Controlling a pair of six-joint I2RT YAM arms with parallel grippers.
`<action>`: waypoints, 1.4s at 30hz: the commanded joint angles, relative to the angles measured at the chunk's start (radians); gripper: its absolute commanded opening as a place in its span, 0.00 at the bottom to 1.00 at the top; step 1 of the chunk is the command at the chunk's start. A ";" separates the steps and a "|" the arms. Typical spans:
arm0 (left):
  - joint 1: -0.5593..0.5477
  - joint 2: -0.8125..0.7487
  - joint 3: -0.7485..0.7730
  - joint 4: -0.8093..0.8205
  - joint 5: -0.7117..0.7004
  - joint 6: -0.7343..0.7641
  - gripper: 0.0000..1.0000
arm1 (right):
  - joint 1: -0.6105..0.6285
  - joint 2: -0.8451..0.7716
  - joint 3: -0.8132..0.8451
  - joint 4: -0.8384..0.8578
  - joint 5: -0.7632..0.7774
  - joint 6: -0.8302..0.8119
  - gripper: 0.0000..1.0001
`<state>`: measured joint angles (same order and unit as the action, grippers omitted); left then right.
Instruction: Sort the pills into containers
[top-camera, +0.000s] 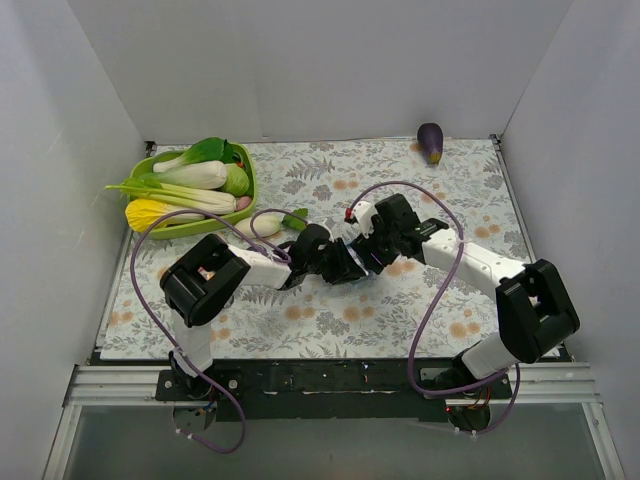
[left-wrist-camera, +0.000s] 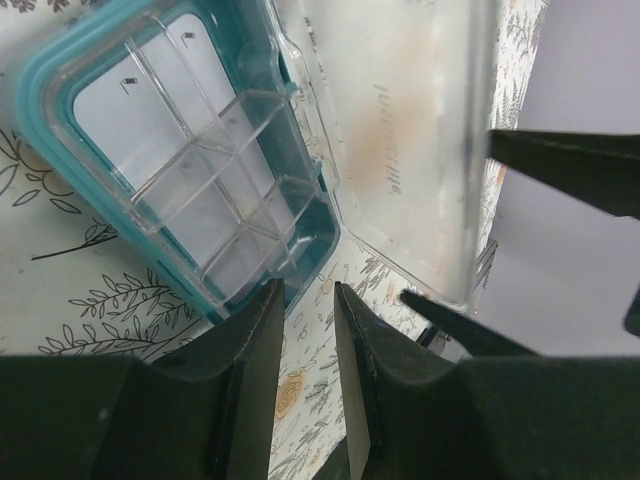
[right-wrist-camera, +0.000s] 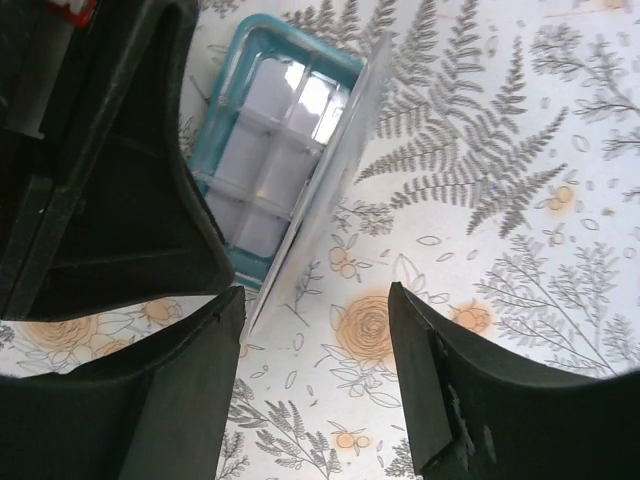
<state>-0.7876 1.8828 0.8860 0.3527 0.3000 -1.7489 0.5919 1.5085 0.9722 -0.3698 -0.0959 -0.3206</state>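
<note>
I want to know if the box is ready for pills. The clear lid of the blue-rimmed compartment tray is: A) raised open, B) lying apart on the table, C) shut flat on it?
A: the clear lid stands up along the blue-rimmed tray's side, compartments uncovered.

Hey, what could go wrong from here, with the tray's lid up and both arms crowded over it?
1. The lid stands tilted above the tray. The right fingers are spread on either side of its edge and not clamped, so a nudge might drop it shut or drag the tray.
2. The left fingers sit at the tray's corner, very near the right fingers, so the arms might collide.
</note>
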 joint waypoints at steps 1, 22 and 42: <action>-0.001 0.013 0.019 0.008 -0.006 0.002 0.26 | -0.021 -0.056 -0.001 0.078 0.061 0.023 0.64; 0.025 -0.217 -0.030 -0.026 -0.031 0.068 0.54 | -0.076 0.019 0.072 0.042 -0.082 0.032 0.45; 0.070 -1.257 -0.285 -0.566 -0.407 0.555 0.98 | -0.219 0.114 0.197 0.127 -0.047 -0.432 0.01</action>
<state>-0.7280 0.7666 0.6323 -0.0383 -0.0216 -1.3304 0.4366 1.5848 1.1004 -0.3244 -0.1192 -0.5129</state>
